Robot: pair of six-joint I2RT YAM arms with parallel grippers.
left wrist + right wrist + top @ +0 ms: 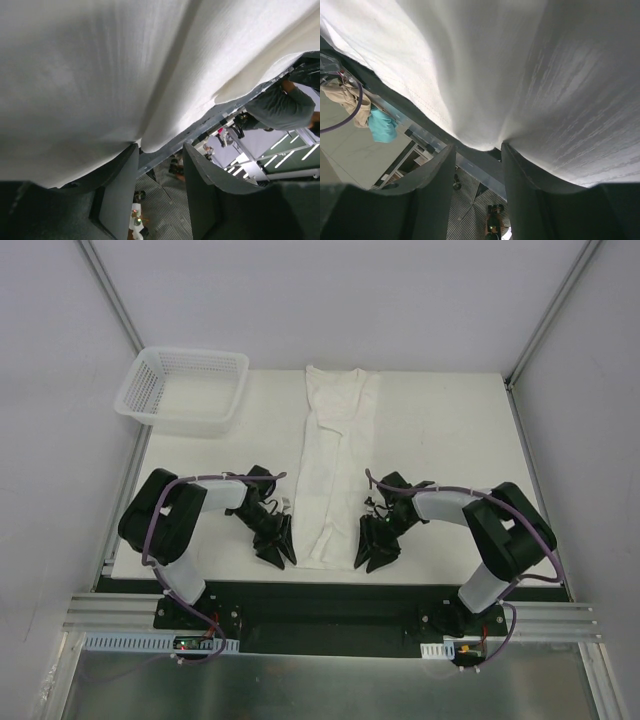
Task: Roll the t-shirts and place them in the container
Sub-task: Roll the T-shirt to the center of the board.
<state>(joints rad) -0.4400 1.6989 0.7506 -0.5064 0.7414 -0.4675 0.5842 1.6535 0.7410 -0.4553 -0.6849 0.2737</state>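
Observation:
One white t-shirt (330,470) lies folded into a long narrow strip down the middle of the table, from the far edge to the near edge. My left gripper (278,548) sits at the strip's near left corner and my right gripper (373,552) at its near right corner. In the left wrist view the t-shirt (125,65) fills the top, its hem just at the tips of the left gripper (160,147), jaws apart with only floor between them. The right gripper (477,147) likewise stands open under the cloth's (520,65) hem.
A white mesh basket (185,385) stands at the table's far left corner, holding nothing. White enclosure walls rise on the left, right and back. The black base plate (320,605) runs along the near edge just behind the grippers.

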